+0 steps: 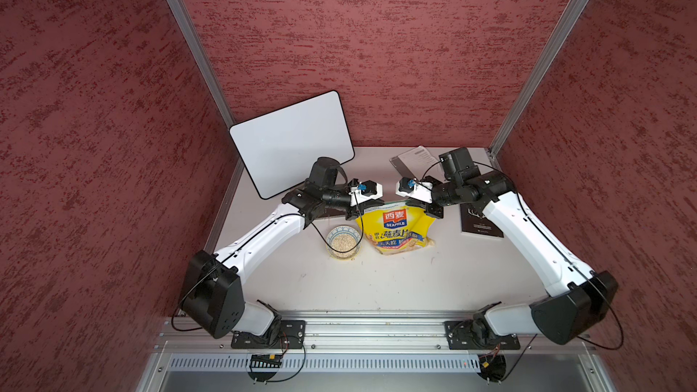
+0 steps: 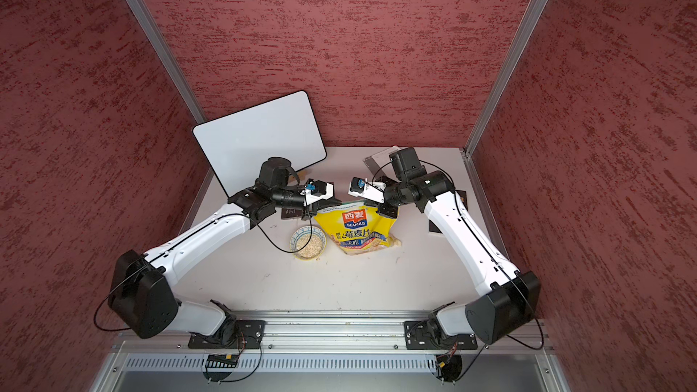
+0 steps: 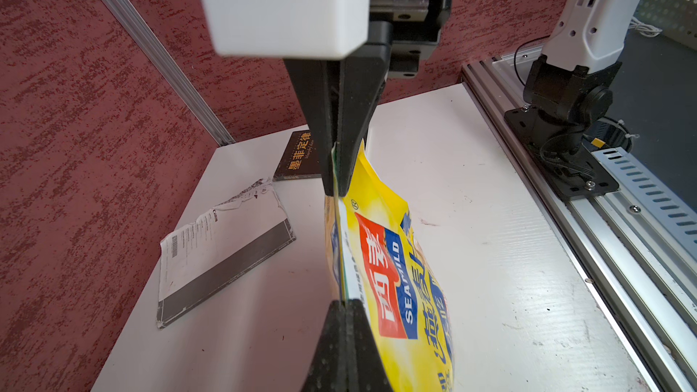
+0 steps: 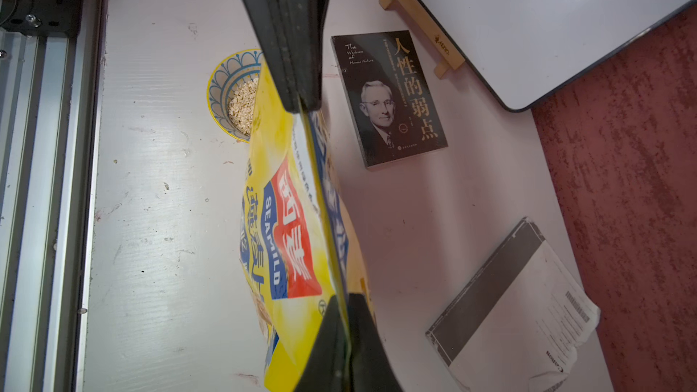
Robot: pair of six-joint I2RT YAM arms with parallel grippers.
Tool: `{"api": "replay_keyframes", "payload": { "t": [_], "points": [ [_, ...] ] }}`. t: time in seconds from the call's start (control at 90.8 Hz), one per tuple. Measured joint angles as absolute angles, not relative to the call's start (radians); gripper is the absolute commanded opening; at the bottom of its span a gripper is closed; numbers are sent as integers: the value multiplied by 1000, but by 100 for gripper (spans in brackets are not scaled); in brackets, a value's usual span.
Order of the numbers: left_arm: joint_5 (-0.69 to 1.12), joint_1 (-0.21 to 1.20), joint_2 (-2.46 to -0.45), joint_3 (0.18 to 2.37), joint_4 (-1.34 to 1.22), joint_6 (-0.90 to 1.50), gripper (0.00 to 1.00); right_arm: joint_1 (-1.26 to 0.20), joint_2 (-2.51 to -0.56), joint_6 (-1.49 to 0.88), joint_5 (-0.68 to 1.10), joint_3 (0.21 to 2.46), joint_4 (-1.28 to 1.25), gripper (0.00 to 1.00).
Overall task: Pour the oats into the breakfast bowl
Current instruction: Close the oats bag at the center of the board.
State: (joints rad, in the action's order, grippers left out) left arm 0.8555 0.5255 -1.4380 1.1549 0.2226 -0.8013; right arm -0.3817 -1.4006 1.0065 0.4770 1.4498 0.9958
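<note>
The yellow SEAMILD oat bag (image 1: 396, 231) (image 2: 358, 230) stands upright on the table, its bottom resting on the surface. My left gripper (image 1: 355, 213) (image 3: 345, 305) is shut on one top corner of the bag (image 3: 392, 277). My right gripper (image 1: 433, 213) (image 4: 347, 309) is shut on the opposite top corner of the bag (image 4: 286, 243). Left of the bag, close beside it, sits the breakfast bowl (image 1: 329, 240) (image 2: 294, 243) (image 4: 218, 81). Pale oats (image 1: 342, 243) (image 2: 308, 245) (image 4: 241, 103) lie in it.
A whiteboard (image 1: 290, 145) leans at the back left on a wooden stand (image 4: 422, 20). A dark book (image 4: 388, 96) lies behind the bowl, another dark book (image 1: 481, 224) at the right, and a booklet (image 1: 415, 158) at the back. Aluminium rails (image 1: 358, 326) line the front edge.
</note>
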Motion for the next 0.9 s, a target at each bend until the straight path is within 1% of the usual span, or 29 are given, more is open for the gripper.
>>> {"api": "replay_keyframes", "payload": {
  "t": [0.044,0.077,0.099,0.11,0.132,0.143,0.154,0.264,0.309,0.342,0.397,0.43,0.507,0.529,0.54,0.551,0.573,0.595,0.639,0.65,0.716,0.727,0.738,0.76,0.793,0.826,0.859,0.882,0.904],
  "points": [
    [856,527,-1438,1155,221,-801,0,-378,-1399,1010,482,1450,1002,0],
    [857,528,-1438,1155,220,-801,0,-375,-1398,1011,486,1450,1005,7],
    [857,528,-1438,1155,219,-801,0,-374,-1397,1011,489,1450,1007,9],
    [858,529,-1438,1155,218,-801,0,-373,-1397,1010,490,1450,1008,8],
    [858,529,-1438,1155,218,-801,0,-371,-1397,1011,492,1450,1008,4],
    [858,529,-1438,1155,218,-801,0,-371,-1397,1013,492,1450,1009,1],
    [858,529,-1438,1155,218,-801,0,-369,-1396,1010,493,1450,1009,0],
    [859,529,-1438,1155,216,-801,0,-360,-1393,1012,501,1450,1018,0],
    [860,530,-1438,1155,216,-801,0,-355,-1393,1012,508,1450,1022,7],
    [860,531,-1438,1155,216,-801,0,-353,-1393,1011,511,1450,1023,8],
    [859,532,-1438,1155,218,-801,0,-346,-1391,1012,509,1450,1027,6],
    [860,530,-1438,1155,221,-801,0,-336,-1387,1011,509,1450,1031,0],
    [861,532,-1438,1155,216,-802,0,-326,-1379,1014,516,1450,1042,0],
    [862,533,-1438,1155,216,-802,0,-326,-1378,1011,516,1450,1045,12],
    [863,534,-1438,1155,216,-802,0,-325,-1377,1013,516,1450,1047,16],
    [863,534,-1438,1155,216,-802,0,-325,-1376,1012,516,1450,1048,19],
    [864,534,-1438,1155,216,-801,0,-324,-1375,1013,516,1450,1049,21],
    [863,534,-1438,1155,218,-802,0,-324,-1374,1008,512,1450,1050,19],
    [863,529,-1436,1154,230,-802,0,-311,-1365,1011,493,1449,1048,2],
    [863,527,-1436,1154,231,-802,0,-305,-1362,1017,490,1449,1047,0],
    [864,518,-1436,1154,228,-802,0,-276,-1346,1011,484,1449,1052,0],
    [865,518,-1436,1154,224,-801,0,-274,-1345,1012,484,1449,1053,1],
    [865,519,-1436,1154,224,-802,0,-273,-1343,1009,484,1448,1054,10],
    [865,521,-1435,1154,227,-802,0,-273,-1341,1008,482,1448,1056,20],
    [865,521,-1433,1154,230,-802,0,-273,-1340,1005,482,1447,1061,24],
    [865,521,-1433,1153,236,-802,0,-270,-1337,1007,471,1446,1058,17],
    [865,518,-1433,1153,239,-802,0,-262,-1333,1008,464,1446,1056,5],
    [864,516,-1433,1153,239,-802,0,-257,-1332,1012,461,1445,1056,0],
    [863,515,-1433,1153,240,-802,0,-253,-1328,1002,459,1445,1058,0]
  ]
}}
